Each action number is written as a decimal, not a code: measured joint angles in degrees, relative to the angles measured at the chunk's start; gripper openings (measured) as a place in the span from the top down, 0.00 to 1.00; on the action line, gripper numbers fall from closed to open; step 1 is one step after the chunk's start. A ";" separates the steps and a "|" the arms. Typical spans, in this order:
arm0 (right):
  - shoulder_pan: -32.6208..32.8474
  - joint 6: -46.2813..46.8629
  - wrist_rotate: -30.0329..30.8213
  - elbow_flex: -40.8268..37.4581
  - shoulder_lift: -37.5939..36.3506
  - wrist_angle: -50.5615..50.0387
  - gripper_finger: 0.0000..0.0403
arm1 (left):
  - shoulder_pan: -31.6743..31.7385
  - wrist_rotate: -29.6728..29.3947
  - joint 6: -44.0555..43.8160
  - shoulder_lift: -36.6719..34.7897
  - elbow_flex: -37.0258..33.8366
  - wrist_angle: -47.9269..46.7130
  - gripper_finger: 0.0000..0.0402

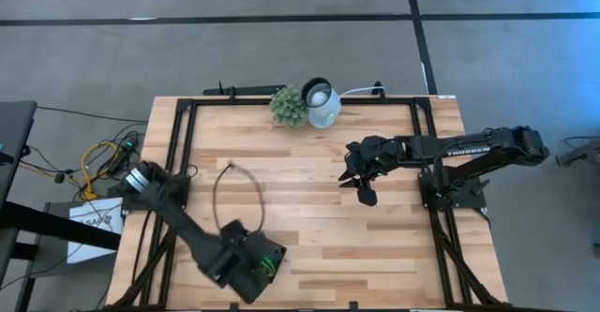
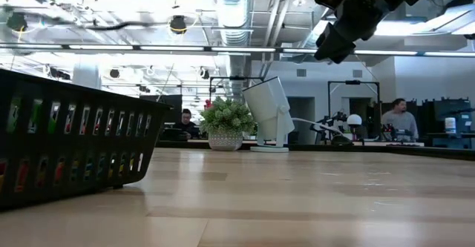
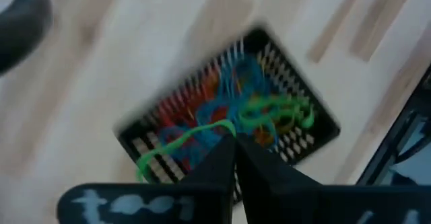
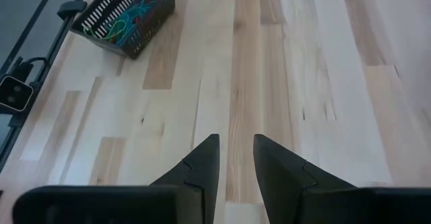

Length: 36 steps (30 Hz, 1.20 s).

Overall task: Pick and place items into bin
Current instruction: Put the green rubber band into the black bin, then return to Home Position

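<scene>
The wooden table (image 1: 375,246) is seen from above with the left arm reaching along its near-left side and the right arm held out over the middle right. The bin (image 4: 126,15), a small black slotted basket, sits near the table's front-left corner, and in the high view it is almost covered by the left arm's wrist. The items (image 3: 232,109), a tangle of red, orange, blue and green rubber-band loops, lie inside the bin. The left gripper (image 3: 234,158) is poised directly above the bin, pointed steeply down into it, so the coming move is judged to turn on a vertical relation rather than a sideways one. Its fingers are pressed together, and a green band (image 3: 176,140) is seen running to their tips; whether it is actually pinched or merely lies beneath them cannot be told. If it is held, it already hangs over the bin. The right gripper (image 4: 236,158) is well apart from the bin, hovering above bare table with its fingers parted and nothing between them. The left arm is plainly the nearer one.
</scene>
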 joint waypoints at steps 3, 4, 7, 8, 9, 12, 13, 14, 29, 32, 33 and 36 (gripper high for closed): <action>0.00 0.00 0.11 0.02 0.00 0.39 0.79 | -2.63 0.17 -7.79 0.20 -4.51 4.90 1.00; 0.00 0.00 0.11 0.02 0.00 0.37 0.79 | -3.28 -0.34 -8.66 0.14 -5.96 7.28 1.00; 0.00 -0.36 0.66 0.02 0.00 0.39 0.79 | -4.18 -2.54 -7.31 0.14 -10.27 13.26 1.00; 0.00 -0.44 1.40 0.02 -0.01 0.41 0.79 | -4.18 -3.66 -6.28 0.14 -11.60 14.96 1.00; 0.00 -0.43 1.84 0.02 0.00 0.42 0.79 | -4.02 -4.83 -5.45 0.14 -12.68 16.24 1.00; -0.01 -0.43 2.98 0.02 -0.02 0.37 0.79 | -3.21 -6.25 -3.40 0.14 -15.67 18.02 1.00; -0.04 -0.43 2.97 0.02 -0.02 0.33 0.79 | -2.94 -6.44 -3.40 0.14 -16.77 18.04 1.00; -0.04 -0.42 2.97 0.02 -0.02 0.33 0.79 | -2.70 -6.57 -3.99 0.14 -17.85 18.03 1.00; -0.04 -0.43 3.09 0.02 -0.02 0.31 0.79 | -1.87 1.41 -5.19 0.10 -21.50 22.45 0.74; 0.29 1.79 2.89 0.04 -0.02 0.15 0.79 | -0.77 6.66 -6.20 -0.02 -20.13 21.67 0.69; 0.47 2.92 2.86 0.04 -0.02 0.28 0.79 | -0.18 8.71 -6.87 -0.04 -19.02 21.27 0.68; 0.59 4.83 2.67 0.07 -0.04 0.31 0.79 | 0.88 9.85 -5.70 -0.12 -14.47 17.99 0.66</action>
